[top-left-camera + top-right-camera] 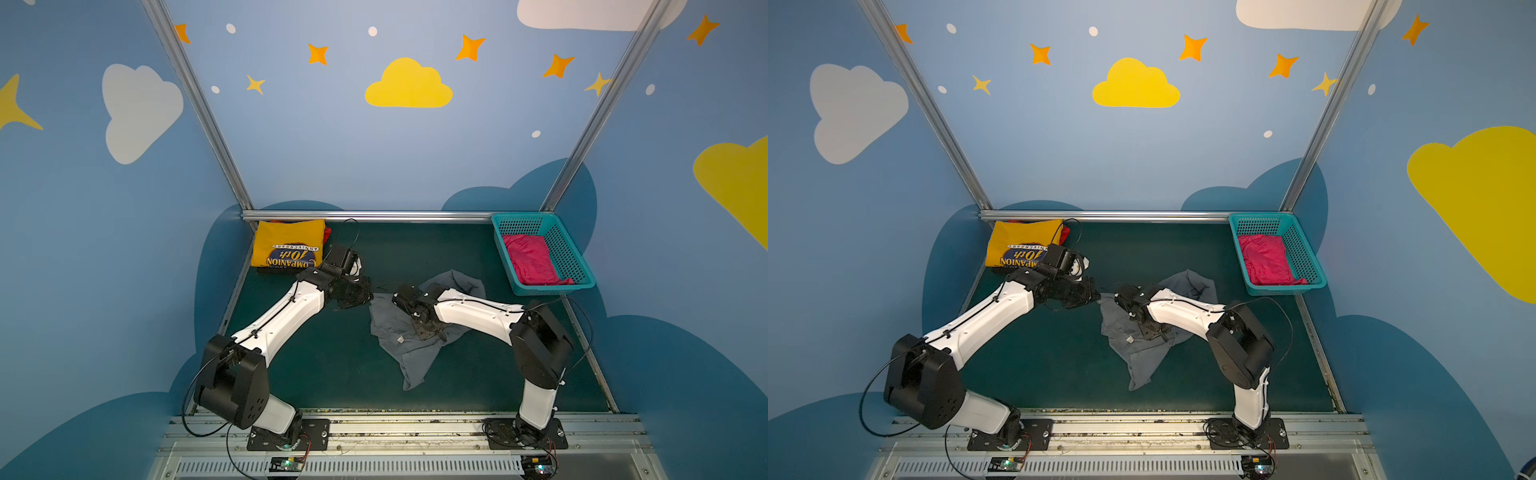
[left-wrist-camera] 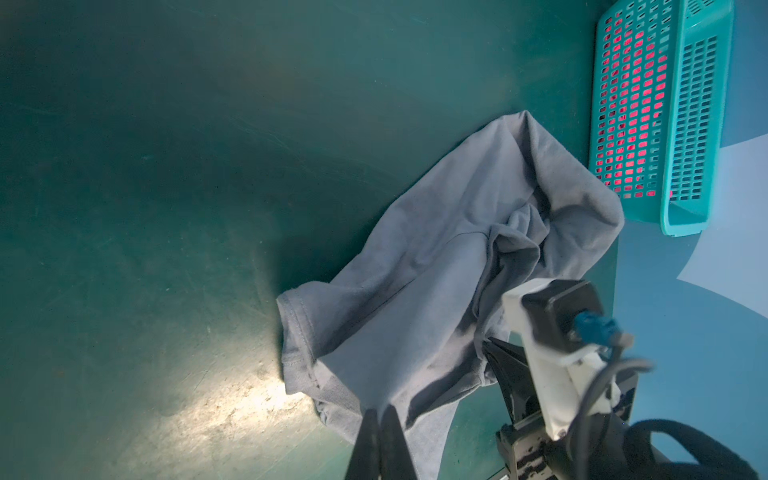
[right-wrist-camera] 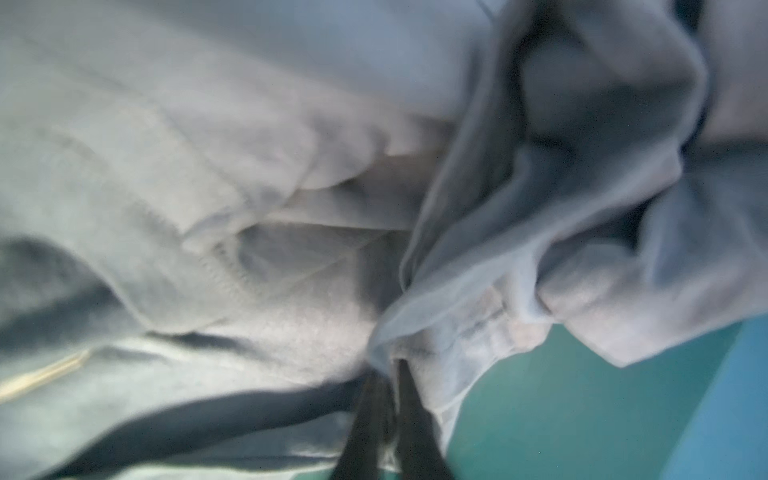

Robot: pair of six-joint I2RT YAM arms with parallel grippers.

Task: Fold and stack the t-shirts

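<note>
Green tabletop (image 1: pixel 332 374) carries everything. On it the slate-grey t-shirt (image 1: pixel 388 324) lies crumpled in the middle, unfolded. Its long axis runs slantwise, from a bunched end on the far right, near the teal basket (image 1: pixel 521 216), down to a narrow tail pointing at the front rail. Both arms reach inward and meet over this tee.

The folded yellow t-shirt (image 1: pixel 286 245) sits in the far left corner, print upward, on top of something red. It is well apart from the grey one. The magenta-pink t-shirt (image 1: pixel 530 259) lies loose inside the basket.

The right hand (image 1: pixel 432 334) is planted in the grey tee's middle. In the right wrist view its jaws are pressed together with a gathered fold of grey cloth (image 3: pixel 208 166) pinched at the tips (image 3: pixel 384 374).

The left hand (image 1: pixel 368 296) is at the tee's far left corner, just beside the hem. Its jaws are also closed (image 2: pixel 380 411). The wrist view puts the tips against the cloth's edge (image 2: pixel 436 270), but I cannot tell whether any cloth is caught between them.

So the garment lies between the two hands, with the right one nearer its bulk. Spreading it flat probably depends on drawing the hands apart along that slanted axis. The right hand's grip looks central rather than on a corner or hem, so it may only drag the bunch.
</note>
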